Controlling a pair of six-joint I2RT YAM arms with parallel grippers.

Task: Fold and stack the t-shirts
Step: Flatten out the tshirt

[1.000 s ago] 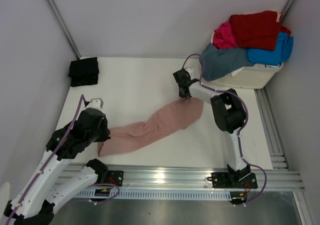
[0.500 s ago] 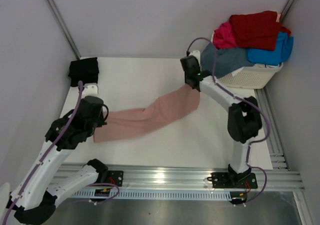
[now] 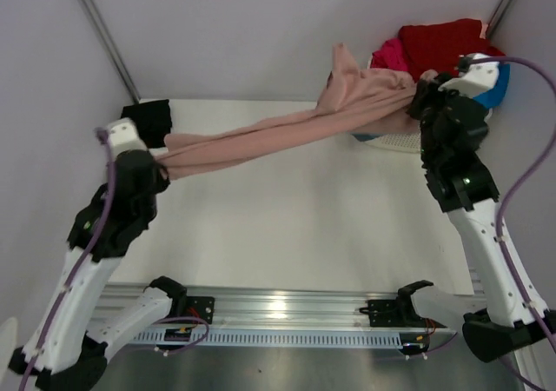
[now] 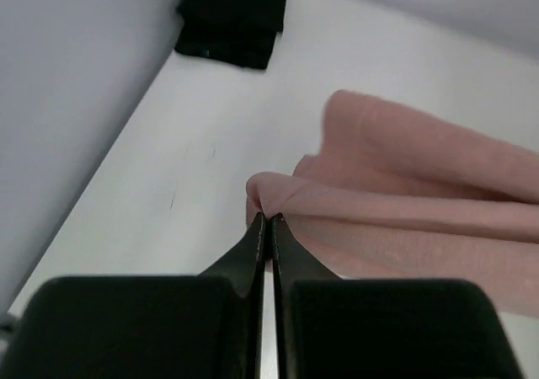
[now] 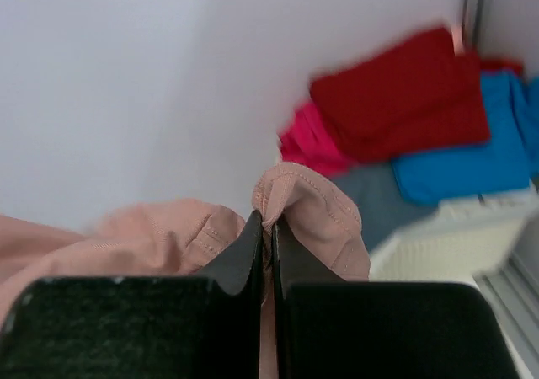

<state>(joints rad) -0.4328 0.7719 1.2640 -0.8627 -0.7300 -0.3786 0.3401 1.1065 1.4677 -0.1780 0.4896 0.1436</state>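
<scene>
A dusty-pink t-shirt (image 3: pixel 287 130) hangs stretched in the air between both arms, above the white table (image 3: pixel 304 226). My left gripper (image 3: pixel 159 167) is shut on its left end (image 4: pixel 278 198), pinching a fold at the fingertips. My right gripper (image 3: pixel 417 96) is shut on a hemmed edge (image 5: pixel 295 189) at the right end, high up near the basket. A folded black t-shirt (image 3: pixel 149 115) lies at the table's back left corner. Red (image 3: pixel 439 48), magenta (image 3: pixel 391 61) and bright-blue (image 3: pixel 491 82) t-shirts are piled in the basket; a slate-blue one (image 5: pixel 379 198) shows in the right wrist view.
The white slatted laundry basket (image 3: pixel 408 139) stands at the back right corner, partly behind the right arm. Grey walls close in the left, back and right sides. A metal rail (image 3: pixel 295 308) runs along the near edge with the arm bases.
Both arms rose and moved apart, lifting the pink t-shirt off the table and pulling it taut. The right gripper swung to the basket side; the left went toward the black t-shirt.
</scene>
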